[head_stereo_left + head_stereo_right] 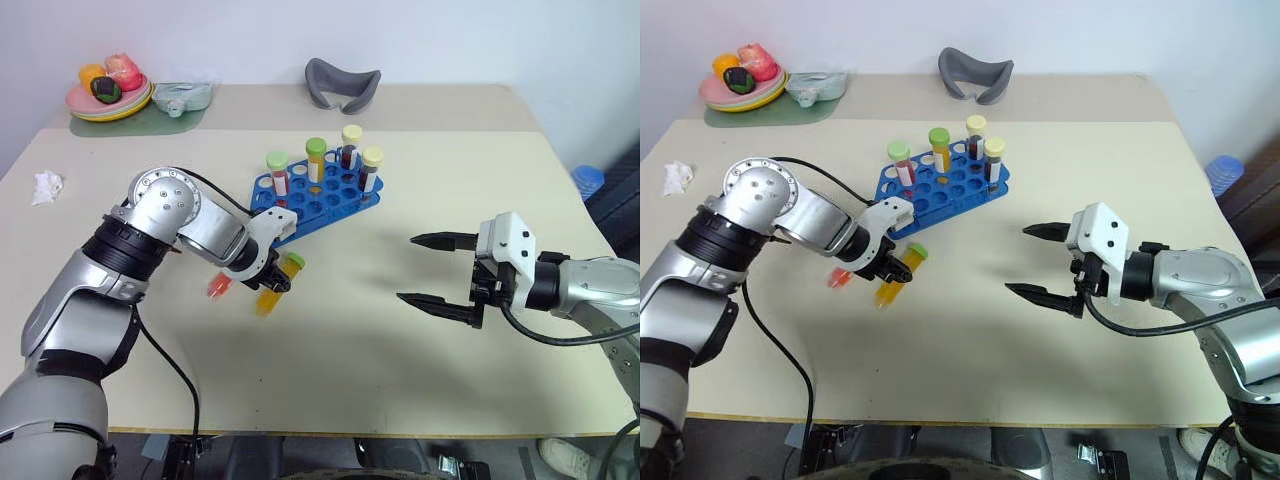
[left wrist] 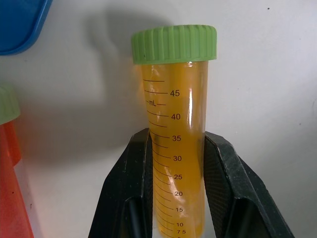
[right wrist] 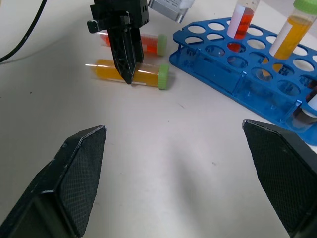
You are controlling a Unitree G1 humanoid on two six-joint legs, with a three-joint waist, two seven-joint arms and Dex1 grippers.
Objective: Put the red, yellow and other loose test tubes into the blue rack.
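Observation:
A yellow test tube (image 2: 173, 124) with a green cap lies flat on the table, in front of the blue rack (image 1: 315, 200). My left gripper (image 1: 273, 283) points steeply down and is shut on the tube's middle, one black finger (image 2: 126, 188) on each side. Just beside it, toward my left, lies a red test tube (image 1: 218, 288), untouched. Several capped tubes stand upright in the rack. My right gripper (image 1: 405, 268) hovers open and empty above the table, well to the right of the rack, pointing toward the tubes.
A plate of fruit (image 1: 108, 100) and a small dish (image 1: 182, 97) sit on a green mat at the back left. A grey curved object (image 1: 343, 85) lies at the back centre. A crumpled tissue (image 1: 46, 186) is near the left edge.

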